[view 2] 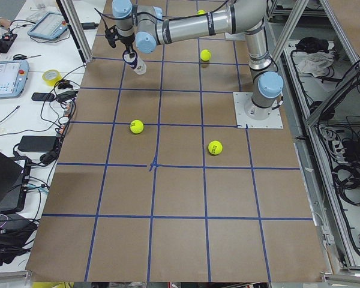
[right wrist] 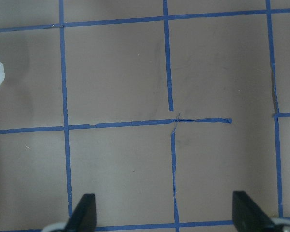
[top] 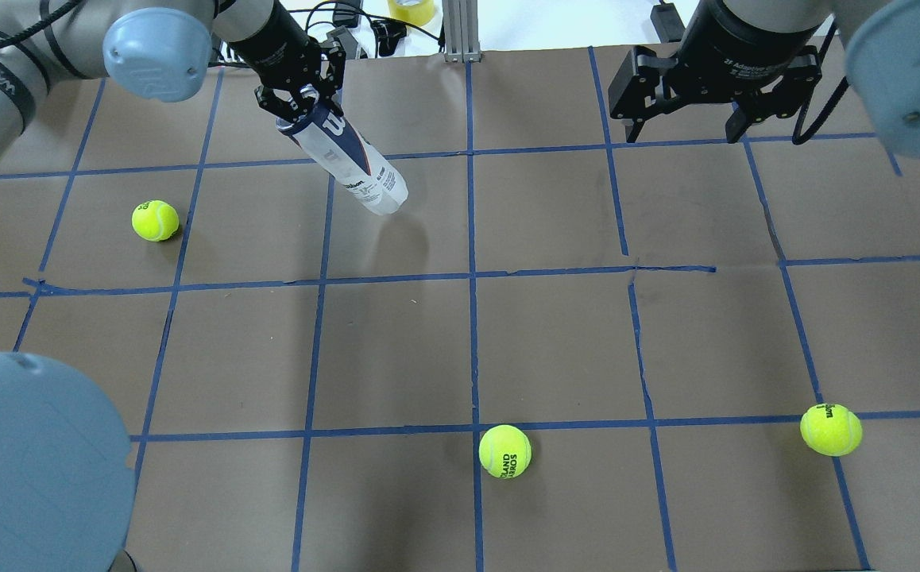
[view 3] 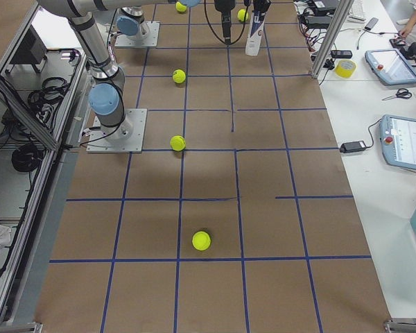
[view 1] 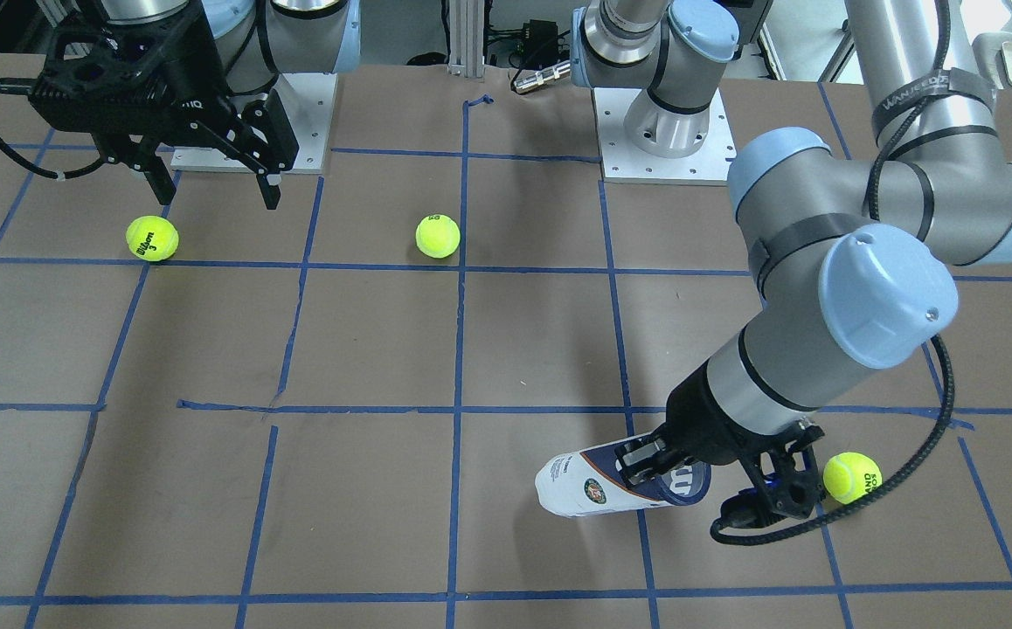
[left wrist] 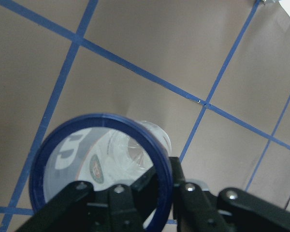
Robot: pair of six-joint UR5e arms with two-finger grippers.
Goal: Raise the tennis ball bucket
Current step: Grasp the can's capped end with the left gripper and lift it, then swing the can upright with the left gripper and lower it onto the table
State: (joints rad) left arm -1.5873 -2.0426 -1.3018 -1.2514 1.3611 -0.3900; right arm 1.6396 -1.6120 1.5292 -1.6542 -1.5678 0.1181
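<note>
The tennis ball bucket (top: 353,163) is a slim white and navy can with a dark blue rim. My left gripper (top: 301,103) is shut on its rim end and holds it tilted above the brown table, with its shadow apart from it. In the front view the can (view 1: 598,489) hangs from the left gripper (view 1: 659,463). The left wrist view looks down through the open rim (left wrist: 101,169); the can looks empty. My right gripper (top: 674,127) is open and empty, hovering over the table's far right; it also shows in the front view (view 1: 214,194) and the right wrist view (right wrist: 166,215).
Five loose yellow-green tennis balls lie on the table, among them one (top: 155,220) left of the can, one (top: 504,451) near the middle front, one (top: 830,429) at the right front. Blue tape lines grid the table. Arm bases (view 1: 663,148) stand at the robot's side.
</note>
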